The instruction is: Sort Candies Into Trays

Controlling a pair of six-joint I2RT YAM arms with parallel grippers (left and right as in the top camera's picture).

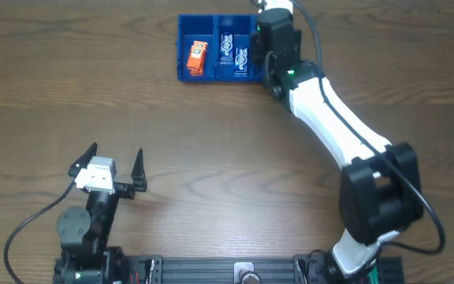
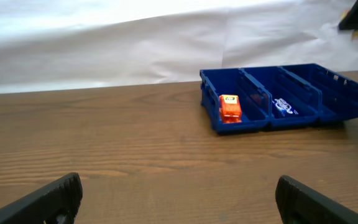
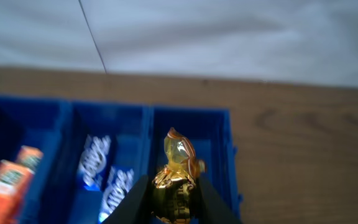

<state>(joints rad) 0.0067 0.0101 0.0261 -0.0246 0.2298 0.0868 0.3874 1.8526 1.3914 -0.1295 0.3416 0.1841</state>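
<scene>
Blue tray, gold candy.

1 blue tray with 3 compartments. 2 orange candies. 2 blue candies, seemingly, in one compartment. 1 gold candy.

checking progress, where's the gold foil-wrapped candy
Right wrist view: the gold foil-wrapped candy is pinched in the right claw above the blue plastic tray's empty end compartment.

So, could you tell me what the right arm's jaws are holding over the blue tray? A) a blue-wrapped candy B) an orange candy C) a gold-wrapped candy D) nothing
C: the right arm's jaws pinch a gold-wrapped candy above the end compartment of the blue tray.
</scene>
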